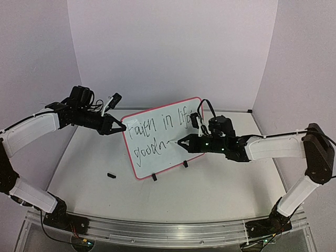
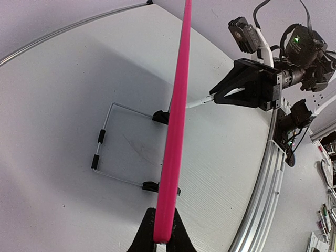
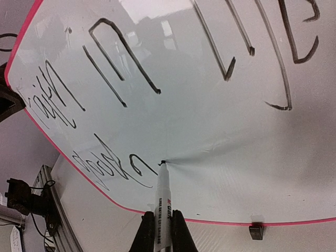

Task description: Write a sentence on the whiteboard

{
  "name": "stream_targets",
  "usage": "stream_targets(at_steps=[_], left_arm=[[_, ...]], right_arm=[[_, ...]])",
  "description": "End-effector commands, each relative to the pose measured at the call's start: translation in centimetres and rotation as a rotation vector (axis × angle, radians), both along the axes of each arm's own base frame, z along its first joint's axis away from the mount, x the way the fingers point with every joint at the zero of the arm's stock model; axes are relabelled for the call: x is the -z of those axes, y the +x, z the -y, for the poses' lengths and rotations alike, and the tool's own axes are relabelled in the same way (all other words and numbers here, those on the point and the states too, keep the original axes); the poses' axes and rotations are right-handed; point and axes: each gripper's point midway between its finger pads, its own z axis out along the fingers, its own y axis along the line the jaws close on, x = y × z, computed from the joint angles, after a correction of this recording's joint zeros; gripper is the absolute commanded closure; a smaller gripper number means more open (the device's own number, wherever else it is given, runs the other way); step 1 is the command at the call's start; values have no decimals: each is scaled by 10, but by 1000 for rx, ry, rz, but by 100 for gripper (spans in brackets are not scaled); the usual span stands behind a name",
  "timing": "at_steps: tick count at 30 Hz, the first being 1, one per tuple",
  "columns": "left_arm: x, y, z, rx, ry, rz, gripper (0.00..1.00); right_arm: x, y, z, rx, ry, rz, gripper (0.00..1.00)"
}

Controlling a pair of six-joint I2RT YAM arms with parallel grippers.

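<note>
White table [image 1: 210,189] with pale walls; two robot arms work at a whiteboard [image 1: 160,152].

Whiteboard stands upright on two black feet [image 1: 154,177] at the table's middle, nearer the far edge, facing the arms and turned a little to the right. It carries two lines of black handwriting. Left gripper [image 2: 160,231] has its jaws narrow, pinching the pink frame at the board's left edge. Right gripper [image 3: 157,233] clamps a marker [image 3: 163,202], whose tip touches the board at the end of the lower line. One small black piece [image 1: 111,175] lies on the table left of the board.

White table [image 1: 210,189] with the whiteboard [image 1: 157,151] and, perhaps, a black cap [image 1: 111,175].
</note>
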Motion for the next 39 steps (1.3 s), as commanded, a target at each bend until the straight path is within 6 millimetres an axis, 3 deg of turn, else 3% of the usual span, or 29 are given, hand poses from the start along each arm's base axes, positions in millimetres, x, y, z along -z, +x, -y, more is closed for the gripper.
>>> stream_targets(at_steps=[1, 6, 17, 33, 39], left_arm=[[24, 2, -6, -24, 74, -32, 100], [25, 2, -6, -24, 74, -35, 100], [26, 3, -6, -23, 75, -37, 100], [27, 3, -5, -20, 72, -44, 100], [28, 3, -5, -22, 75, -44, 100]], right_arm=[[-30, 12, 10, 58, 45, 69, 100], [-37, 13, 2, 27, 56, 82, 100], [-32, 12, -13, -41, 70, 66, 100], [11, 1, 1, -13, 17, -27, 100], [9, 4, 3, 4, 9, -15, 100]])
